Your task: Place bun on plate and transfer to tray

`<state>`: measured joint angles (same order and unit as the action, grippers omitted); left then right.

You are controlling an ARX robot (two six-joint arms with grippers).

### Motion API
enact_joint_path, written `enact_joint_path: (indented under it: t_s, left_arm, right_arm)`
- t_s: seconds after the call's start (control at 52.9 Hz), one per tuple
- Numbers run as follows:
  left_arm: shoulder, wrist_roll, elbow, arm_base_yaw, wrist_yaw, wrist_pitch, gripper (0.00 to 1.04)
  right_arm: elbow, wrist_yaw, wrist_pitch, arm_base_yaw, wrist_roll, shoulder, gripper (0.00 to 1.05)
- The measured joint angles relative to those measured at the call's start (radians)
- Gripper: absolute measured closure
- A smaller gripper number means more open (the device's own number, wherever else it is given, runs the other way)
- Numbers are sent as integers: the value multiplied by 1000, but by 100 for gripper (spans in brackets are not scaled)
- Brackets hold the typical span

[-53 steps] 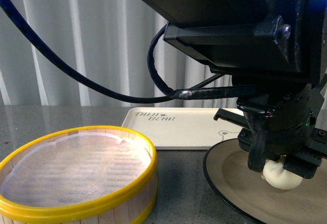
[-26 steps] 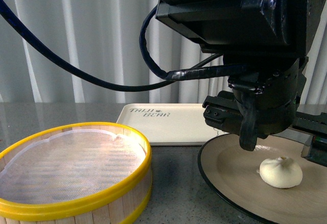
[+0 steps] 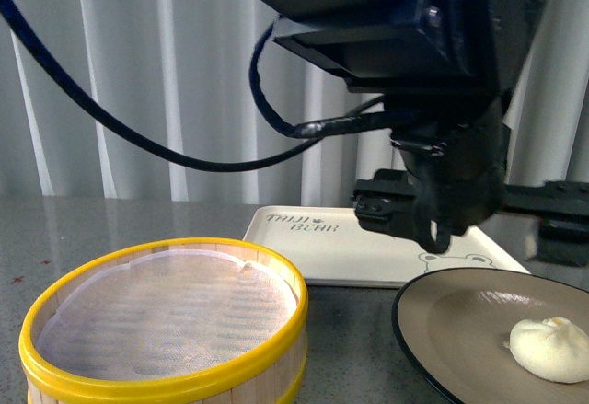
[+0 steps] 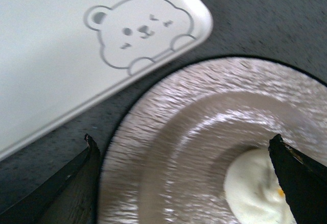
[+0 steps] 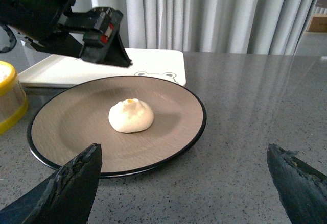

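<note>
Cream-white bun [image 5: 131, 116] is sitting on the plate [image 5: 168, 132], left fingers [image 4: 66, 183] and right fingers [image 5: 71, 178] both gaping empty, apparently touching nothing, with the tray [image 4: 51, 55] transfer waiting.

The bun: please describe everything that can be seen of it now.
The bun is a small cream-white dome that looks like soft, smooth dough, with a pleated top and a tiny orange spot on its peak. It sits upright and whole on the tan inside of the plate, near the middle, touching only the plate. The open left gripper hangs higher, apart from it.
</note>
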<state>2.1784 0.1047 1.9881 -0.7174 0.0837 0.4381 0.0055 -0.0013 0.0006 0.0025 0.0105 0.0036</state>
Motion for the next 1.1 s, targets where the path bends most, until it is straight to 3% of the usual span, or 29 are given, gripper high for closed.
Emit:
enact_joint_path:
  t_s: [0.34, 0.567, 0.681, 0.851, 0.965, 1.097]
  left_arm:
    - [-96, 147, -44, 184, 94, -33, 7]
    - [-296, 236, -250, 412, 188, -80, 7]
    - [-337, 233, -288, 458, 210, -81, 7]
    - [-340, 228, -300, 447, 200, -86, 7]
    - [-434, 50, -571, 447, 150, -560, 25]
    - [-586, -49, -894, 487, 125, -940, 46]
  right_arm:
    - [0, 0, 0, 0, 0, 0, 9]
    - [0, 0, 0, 0, 0, 0, 9]
    - [0, 1, 0, 0, 0, 0, 9]
    - [0, 0, 0, 0, 0, 0, 9]
    - [0, 2, 0, 0, 0, 0, 9]
    - [0, 2, 0, 0, 0, 0, 9]
